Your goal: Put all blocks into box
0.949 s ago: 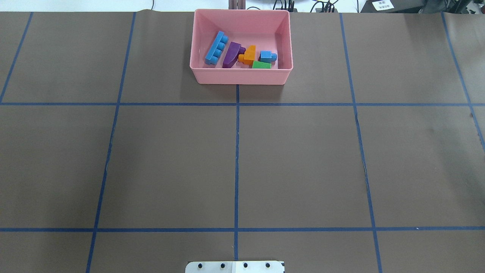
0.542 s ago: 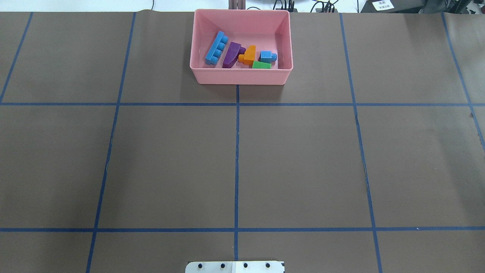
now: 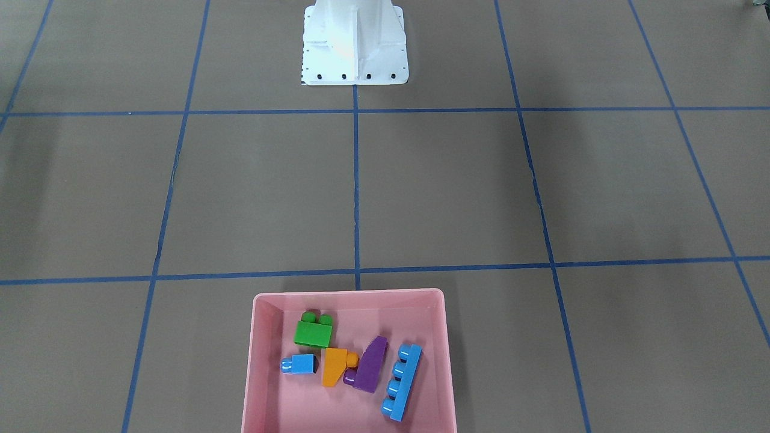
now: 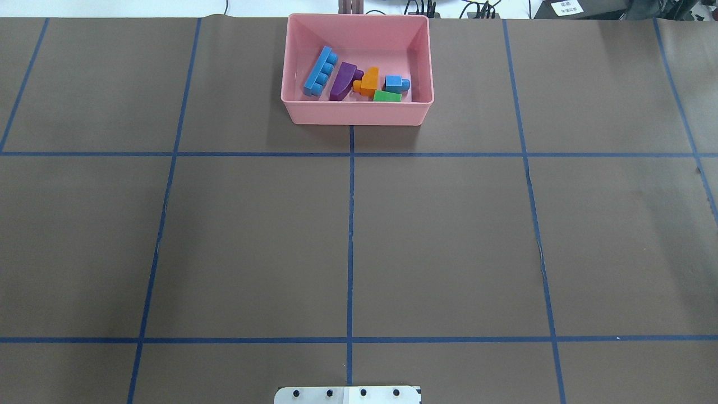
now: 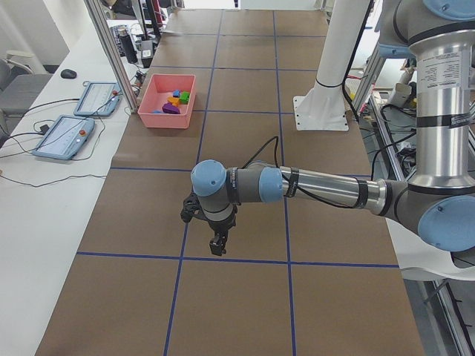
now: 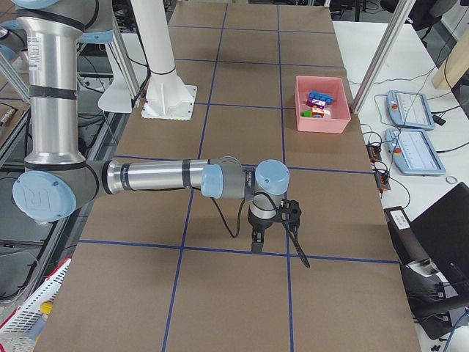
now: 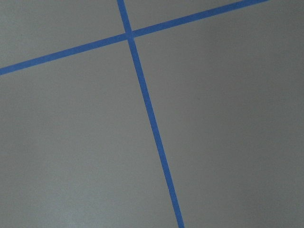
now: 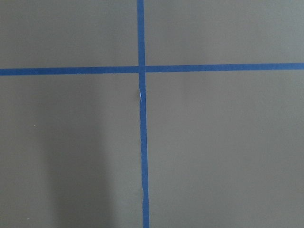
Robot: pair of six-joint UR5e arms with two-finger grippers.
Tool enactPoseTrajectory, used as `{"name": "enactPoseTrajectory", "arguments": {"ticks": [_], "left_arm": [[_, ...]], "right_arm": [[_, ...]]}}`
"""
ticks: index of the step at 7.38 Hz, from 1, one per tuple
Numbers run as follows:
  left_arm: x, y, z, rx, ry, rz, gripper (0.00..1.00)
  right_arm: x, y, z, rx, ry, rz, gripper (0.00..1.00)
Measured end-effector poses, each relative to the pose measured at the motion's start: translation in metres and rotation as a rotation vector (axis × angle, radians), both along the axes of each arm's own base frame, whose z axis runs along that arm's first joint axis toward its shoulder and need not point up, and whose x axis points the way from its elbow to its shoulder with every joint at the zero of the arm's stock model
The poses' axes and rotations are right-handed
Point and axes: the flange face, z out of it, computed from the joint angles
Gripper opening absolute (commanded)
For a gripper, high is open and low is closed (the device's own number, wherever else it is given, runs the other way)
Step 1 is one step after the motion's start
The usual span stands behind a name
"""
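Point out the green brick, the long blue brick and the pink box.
green brick (image 3: pixel 313 334), exterior front-facing view, on its body beside the two studs.
long blue brick (image 3: pixel 403 382), exterior front-facing view, halfway along its length.
pink box (image 4: pixel 353 114), overhead exterior view, on the outer face of its near wall.

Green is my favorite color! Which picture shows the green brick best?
The exterior front-facing view: the green brick sits large inside the pink box, with both studs showing. The overhead exterior view shows it smaller, with no studs visible. In the side views it is too tiny to make out well. The wrist views show only the table.
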Motion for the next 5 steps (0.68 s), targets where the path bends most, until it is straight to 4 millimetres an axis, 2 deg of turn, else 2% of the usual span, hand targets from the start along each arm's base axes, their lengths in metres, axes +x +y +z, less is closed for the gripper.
{"name": "enactPoseTrajectory", "arguments": {"ticks": [2,5], "left_arm": [[-0.0060,-0.0001,-0.0057,0.017,-0.015,-0.010,1.00],[-0.0083,-0.0002,-0.0023,0.011,-0.022,-0.016,1.00]], "right_arm": [[-0.0025,0.0062,-0.0069,0.009,-0.008,-0.004,1.00],[-0.0072,0.0108,-0.0129,0.021,-0.007,-0.016,1.00]]}}
